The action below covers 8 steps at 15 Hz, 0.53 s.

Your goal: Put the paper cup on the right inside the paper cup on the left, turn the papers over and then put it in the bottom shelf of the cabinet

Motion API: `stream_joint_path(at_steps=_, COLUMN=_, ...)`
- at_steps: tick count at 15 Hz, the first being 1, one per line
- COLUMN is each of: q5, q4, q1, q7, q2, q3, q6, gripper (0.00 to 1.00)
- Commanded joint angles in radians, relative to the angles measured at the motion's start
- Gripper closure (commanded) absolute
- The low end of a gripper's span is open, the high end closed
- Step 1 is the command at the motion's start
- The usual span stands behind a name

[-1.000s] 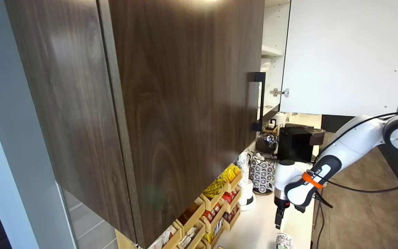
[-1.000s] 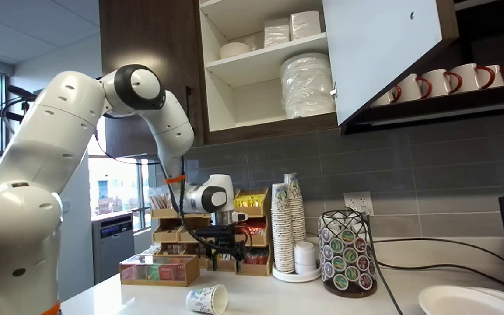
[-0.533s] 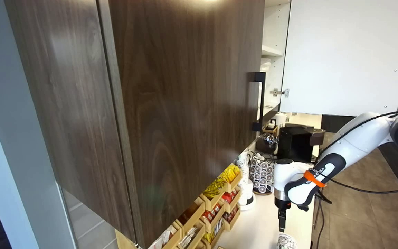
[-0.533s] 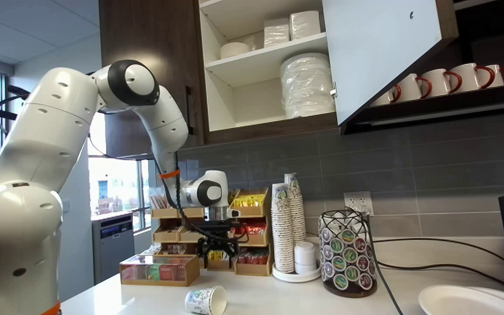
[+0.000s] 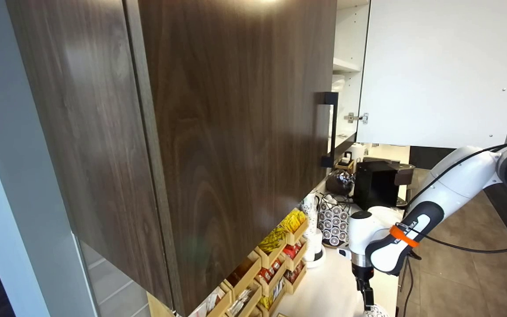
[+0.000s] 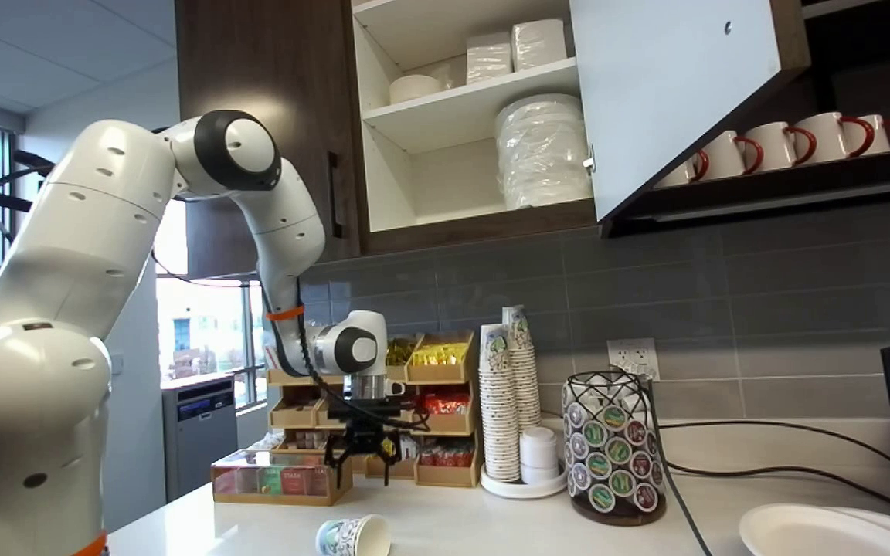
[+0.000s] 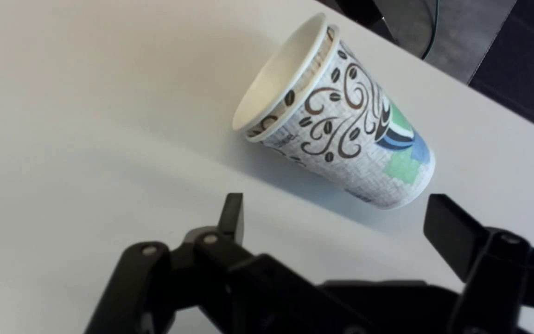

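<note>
1. My gripper (image 7: pixel 339 220) has its fingers (image 7: pixel 454 234) spread wide, worktop (image 7: pixel 86 195) showing between them in the wrist view.
2. Paper cups (image 6: pixel 343 535) are a nested pair: inner cup (image 7: pixel 290 98) sits in outer cup (image 7: pixel 350 132), its rim poking out just past the outer one.
3. Pair lies on its side on the worktop, below the gripper. In an exterior view I see a gap between it and the fingertips.
4. Wrist view: pair is ahead of the fingertips, mouth pointing up-left, base down-right, near the finger at frame right.
5. Both exterior views clip the pair at the bottom edge, so I'm reading its pose mostly off the wrist cam.
6. Cabinet (image 5: pixel 244 132) is high above the gripper. Black bar handle (image 5: pixel 334 127) stands upright on its dark front. White-faced door (image 6: pixel 669 93) beyond it hangs open.
7. Bottom shelf (image 6: pixel 453 185) is well above the gripper, off to its right in an exterior view. Plastic-wrapped white stack (image 6: pixel 544 158) stands at that shelf's right end.
8. Around the gripper in an exterior view: packet organizer (image 6: pixel 445 423) behind, tea box (image 6: pixel 340 480) behind-left, tall cup stacks (image 6: pixel 499 417) to the right, pod rack (image 6: pixel 616 516) further right, red-handled mugs (image 6: pixel 820 140) up high, far right.
</note>
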State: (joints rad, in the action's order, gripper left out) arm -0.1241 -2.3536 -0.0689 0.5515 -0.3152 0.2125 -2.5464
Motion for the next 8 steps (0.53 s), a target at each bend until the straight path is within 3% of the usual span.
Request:
stream_joint_path(at_steps=1, q5=-0.048, q4=-0.074, q1=0.003, q7=0.131, q2=0.015, q3=0.022, q6=-0.009, gripper=0.0)
stream_joint_path(at_steps=8, q5=-0.214, q4=-0.149, q1=-0.025, q7=0.289, q2=-0.008, q3=0.014, q6=-0.152, gripper=0.0)
